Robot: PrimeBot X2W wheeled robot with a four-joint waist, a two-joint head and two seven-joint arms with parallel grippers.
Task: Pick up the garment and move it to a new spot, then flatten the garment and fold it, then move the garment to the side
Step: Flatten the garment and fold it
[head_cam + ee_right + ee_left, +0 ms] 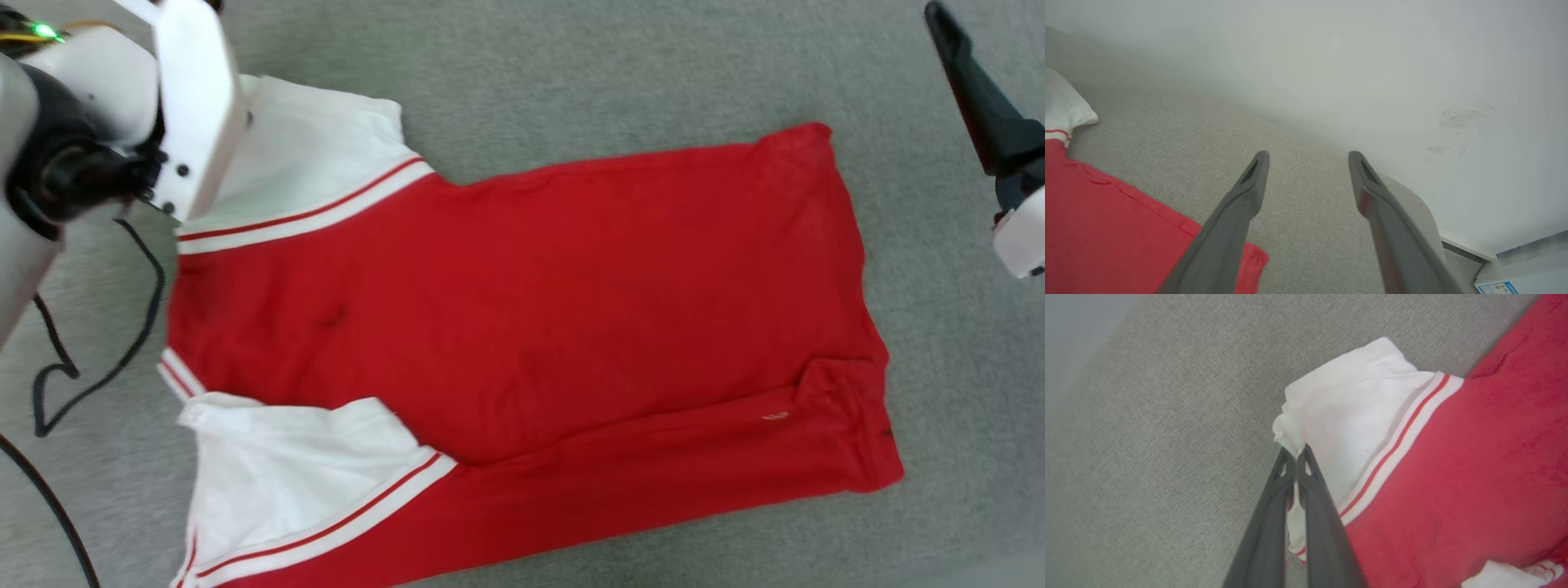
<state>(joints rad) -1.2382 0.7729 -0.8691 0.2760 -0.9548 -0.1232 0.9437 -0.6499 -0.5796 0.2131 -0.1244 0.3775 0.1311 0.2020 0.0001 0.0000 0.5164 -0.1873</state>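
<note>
garment (522,310) lies spread on the grey fabric surface (571,73), collar end to the left, hem to the right, red body mostly flat

far sleeve (318,163) is white and sticks out at far left; near sleeve (277,482) is white too and sits rumpled at near left, partly lying on the red

near long edge looks folded over onto the body, with the near-right hem corner doubled, but the fold line is soft so not certain

left gripper (1295,453): jaws closed, pinching the outer edge of the far sleeve, with white cloth bunched at the tips. In the head view the pale left arm (196,106) covers that spot

right gripper (1308,157): jaws wide apart, nothing between them, above bare surface just past the far-right hem corner, clear of the cloth. One dark finger (980,106) shows at far right in the head view

black cable (98,359) loops on the surface left of the collar end

pale wall (1372,61) runs behind the surface's far edge
</note>
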